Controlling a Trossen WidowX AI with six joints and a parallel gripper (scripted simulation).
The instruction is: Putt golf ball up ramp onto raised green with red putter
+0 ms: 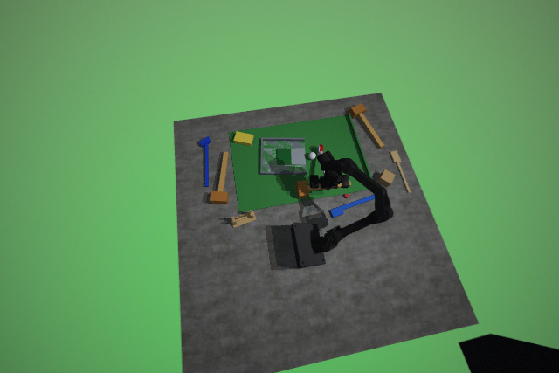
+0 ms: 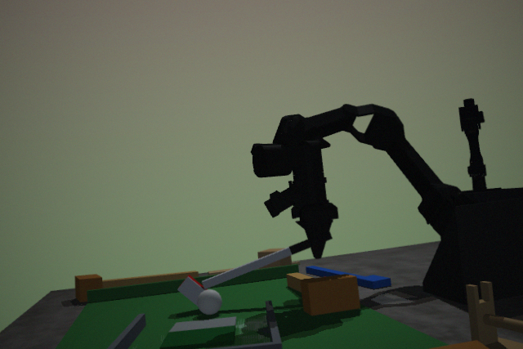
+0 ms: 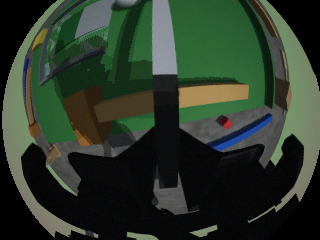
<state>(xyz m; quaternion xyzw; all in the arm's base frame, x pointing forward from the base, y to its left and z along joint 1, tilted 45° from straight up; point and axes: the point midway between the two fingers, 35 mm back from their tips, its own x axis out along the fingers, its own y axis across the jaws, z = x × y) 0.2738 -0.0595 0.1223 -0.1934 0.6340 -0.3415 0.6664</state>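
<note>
fingers [image 2: 317, 252] clenched on red putter [image 2: 249, 268] handle (shaft slanting down), head touching golf ball [image 2: 209, 301] near worktop [image 1: 315, 296] far edge.

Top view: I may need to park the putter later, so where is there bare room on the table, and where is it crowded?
Free: the wide grey stretch of table in front of the arm's base. Crowded: the green mat around the golf ball, ramp platform and held putter, plus both side strips lined with mallets and blue bars.
</note>
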